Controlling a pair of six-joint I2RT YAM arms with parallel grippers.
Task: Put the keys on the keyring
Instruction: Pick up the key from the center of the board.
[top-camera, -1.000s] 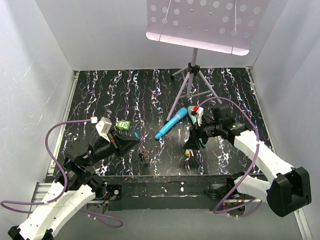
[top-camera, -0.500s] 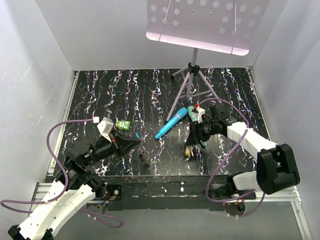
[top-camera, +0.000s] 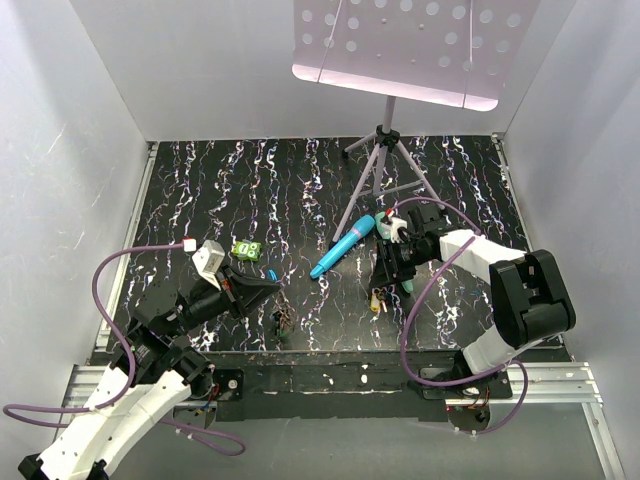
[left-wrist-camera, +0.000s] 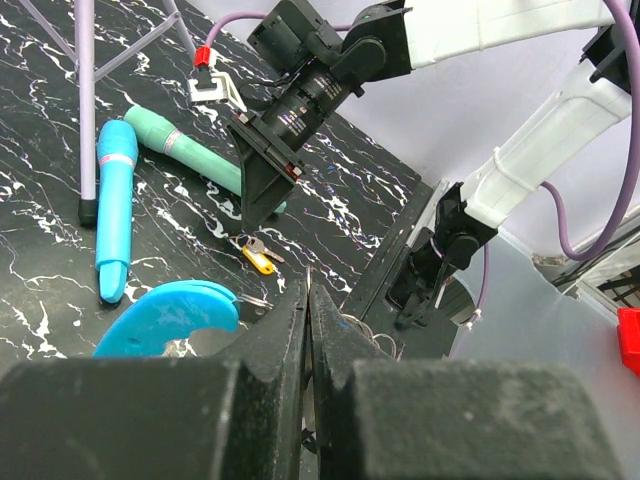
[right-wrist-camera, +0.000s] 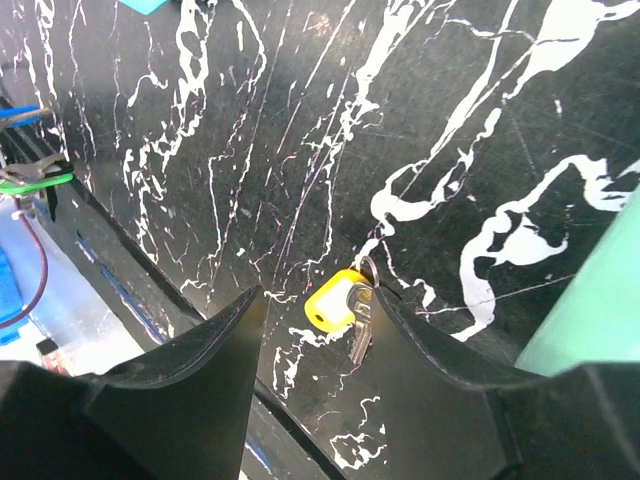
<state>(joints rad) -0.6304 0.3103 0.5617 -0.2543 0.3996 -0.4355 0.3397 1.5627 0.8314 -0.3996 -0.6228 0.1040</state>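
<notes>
A yellow-headed key lies flat on the black marbled table, also visible in the top view and the left wrist view. My right gripper straddles it, jaws open; the right finger touches the key's metal ring and there is a gap on the left. It stands near the front edge. My left gripper is shut on the thin wire of the keyring, whose blue curved section shows beside the jaws. The keyring hangs below that gripper. A green key and a blue key hang from the keyring.
A blue stick and a teal stick lie next to the right arm. A tripod stand with a perforated plate rises at the back. The table's front edge is close to both grippers. White walls enclose the sides.
My right gripper has dropped onto the yellow key and its jaws have narrowed around it. The left gripper has shifted slightly down and right with the keyring.
</notes>
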